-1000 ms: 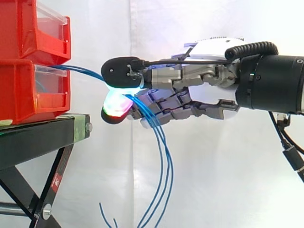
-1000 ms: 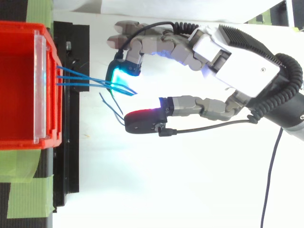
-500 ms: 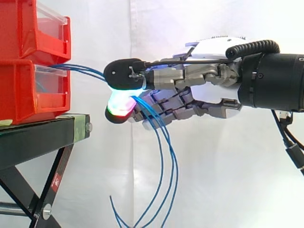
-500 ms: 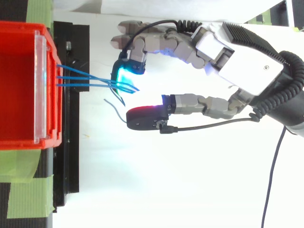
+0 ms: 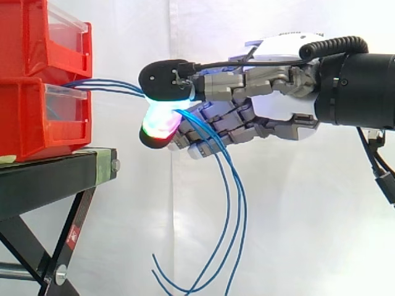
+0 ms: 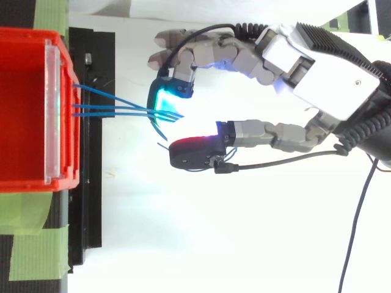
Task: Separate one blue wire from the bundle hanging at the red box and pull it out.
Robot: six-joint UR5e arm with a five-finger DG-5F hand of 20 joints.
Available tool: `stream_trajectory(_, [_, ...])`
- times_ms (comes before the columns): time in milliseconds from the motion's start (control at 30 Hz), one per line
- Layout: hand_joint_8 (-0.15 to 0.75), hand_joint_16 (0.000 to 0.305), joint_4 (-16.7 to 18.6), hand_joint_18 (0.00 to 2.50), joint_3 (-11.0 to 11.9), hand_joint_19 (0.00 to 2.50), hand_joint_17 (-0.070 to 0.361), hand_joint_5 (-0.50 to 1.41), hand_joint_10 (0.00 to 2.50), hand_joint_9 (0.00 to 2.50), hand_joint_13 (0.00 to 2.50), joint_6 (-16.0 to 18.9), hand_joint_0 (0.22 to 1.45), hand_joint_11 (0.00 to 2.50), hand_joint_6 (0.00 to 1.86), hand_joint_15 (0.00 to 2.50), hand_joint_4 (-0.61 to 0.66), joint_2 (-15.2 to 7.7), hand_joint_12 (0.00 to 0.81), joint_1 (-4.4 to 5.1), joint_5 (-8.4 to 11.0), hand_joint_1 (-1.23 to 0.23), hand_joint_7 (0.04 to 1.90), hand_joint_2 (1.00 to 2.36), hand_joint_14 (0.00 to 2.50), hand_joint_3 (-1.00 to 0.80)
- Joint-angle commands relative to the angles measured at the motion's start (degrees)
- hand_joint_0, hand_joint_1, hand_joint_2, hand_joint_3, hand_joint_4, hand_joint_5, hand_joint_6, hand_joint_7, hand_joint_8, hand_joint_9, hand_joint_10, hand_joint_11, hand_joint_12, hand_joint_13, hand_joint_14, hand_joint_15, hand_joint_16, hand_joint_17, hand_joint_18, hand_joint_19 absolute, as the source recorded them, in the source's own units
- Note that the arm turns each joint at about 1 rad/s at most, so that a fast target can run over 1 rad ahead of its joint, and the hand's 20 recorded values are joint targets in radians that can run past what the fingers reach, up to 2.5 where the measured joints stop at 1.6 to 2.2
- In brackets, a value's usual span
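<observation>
Three blue wires point(image 5: 105, 86) run from the front of the lower red box point(image 5: 37, 123) to my hand point(image 5: 278, 111), pass over its curled fingers and hang in long loops below point(image 5: 234, 216). In the top view the wires point(image 6: 110, 107) fan out of the red box point(image 6: 24, 110) and meet at a cyan-glowing fingertip point(image 6: 165, 97). The red-glowing thumb pad point(image 6: 192, 151) sits a little apart from them. In the side view the thumb pad lies just above the wires and a glowing finger pad just below. My hand point(image 6: 317, 73) holds the whole bundle, not a single wire.
A second red bin point(image 5: 37, 37) is stacked on the lower one. Both rest on a black stand point(image 5: 55, 179) with crossed legs. Green tape point(image 6: 30, 256) marks the stand's surface. A white curtain hangs behind, with free room to the right of the stand.
My hand has moved up and slightly right, away from the box. The wires have risen with it, stretching flatter from the box, and their hanging loops swung right.
</observation>
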Motion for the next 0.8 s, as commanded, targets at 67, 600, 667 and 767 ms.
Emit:
stream_trajectory(67, [0.347, 0.047, -0.5, 0.43, 0.0, 0.39, 0.105, -0.17, 0.01, 0.8, 0.59, 0.2, 0.69, 0.59, 0.71, 0.38, 0.25, 0.1, 0.379, -0.03, 0.19, -0.64, 1.06, 1.02, 0.01, -0.13])
stream_trajectory(600, [0.454, 0.04, -3.5, 0.51, 0.0, 0.38, 0.089, -0.18, 0.02, 1.08, 1.02, 4.3, 0.69, 0.65, 0.72, 0.64, 0.27, 2.0, 0.38, 0.5, 0.54, -0.63, 1.08, 1.02, 0.02, -0.13])
stream_trajectory(667, [0.459, 0.04, -3.6, 0.51, 0.0, 0.39, 0.089, -0.18, 0.02, 1.1, 1.06, 5.0, 0.69, 0.67, 0.72, 0.68, 0.27, 2.0, 0.383, 0.58, 0.54, -0.62, 1.08, 1.02, 0.02, -0.13])
stream_trajectory(767, [0.448, 0.039, -4.1, 0.51, 0.0, 0.38, 0.088, -0.18, 0.02, 1.1, 1.11, 6.4, 0.69, 0.69, 0.73, 0.75, 0.26, 2.0, 0.384, 0.67, 0.36, -0.62, 1.07, 1.02, 0.02, -0.13])
